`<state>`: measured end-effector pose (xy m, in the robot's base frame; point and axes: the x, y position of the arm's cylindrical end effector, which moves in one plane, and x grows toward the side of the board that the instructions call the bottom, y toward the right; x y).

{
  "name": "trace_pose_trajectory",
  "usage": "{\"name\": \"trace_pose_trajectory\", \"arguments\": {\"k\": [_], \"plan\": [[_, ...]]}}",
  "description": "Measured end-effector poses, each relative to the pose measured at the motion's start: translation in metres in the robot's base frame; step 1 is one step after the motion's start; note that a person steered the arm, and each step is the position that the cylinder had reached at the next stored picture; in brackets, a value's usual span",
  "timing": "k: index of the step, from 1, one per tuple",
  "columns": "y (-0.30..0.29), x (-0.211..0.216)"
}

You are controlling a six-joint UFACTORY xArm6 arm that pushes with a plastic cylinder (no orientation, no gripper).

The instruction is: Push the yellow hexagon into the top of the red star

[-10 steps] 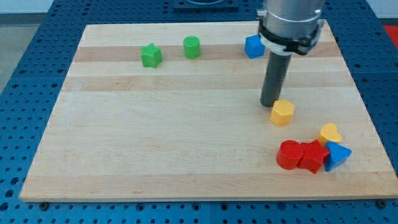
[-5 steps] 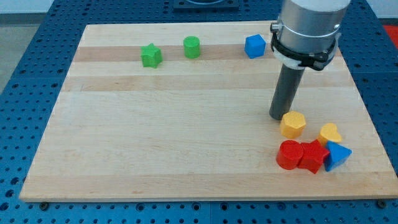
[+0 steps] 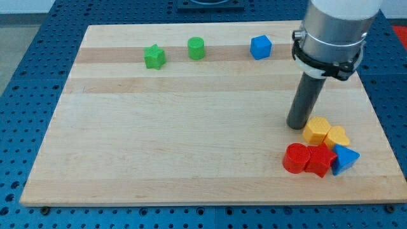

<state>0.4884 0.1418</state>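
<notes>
The yellow hexagon (image 3: 316,129) lies at the board's lower right, touching the yellow heart (image 3: 338,136) on its right. The red star (image 3: 320,159) sits just below them, between a red cylinder (image 3: 296,158) and a blue triangle-like block (image 3: 344,158). My tip (image 3: 296,125) rests on the board right against the hexagon's upper-left side. The hexagon sits just above the star's top, very close to it; whether they touch I cannot tell.
A green star (image 3: 154,56), a green cylinder (image 3: 196,48) and a blue block (image 3: 261,47) lie along the view's top of the wooden board (image 3: 178,127). The board's right edge is close to the cluster.
My tip has moved right and down, pushing the yellow hexagon the same way until it meets the yellow heart above the red star. Other blocks have not moved.
</notes>
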Motion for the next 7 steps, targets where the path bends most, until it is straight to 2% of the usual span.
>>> {"name": "trace_pose_trajectory", "arguments": {"k": [1,2,3,4,7], "plan": [[-0.007,-0.018],[0.012,-0.037],[0.038,-0.031],[0.040,-0.007],[0.037,0.009]]}}
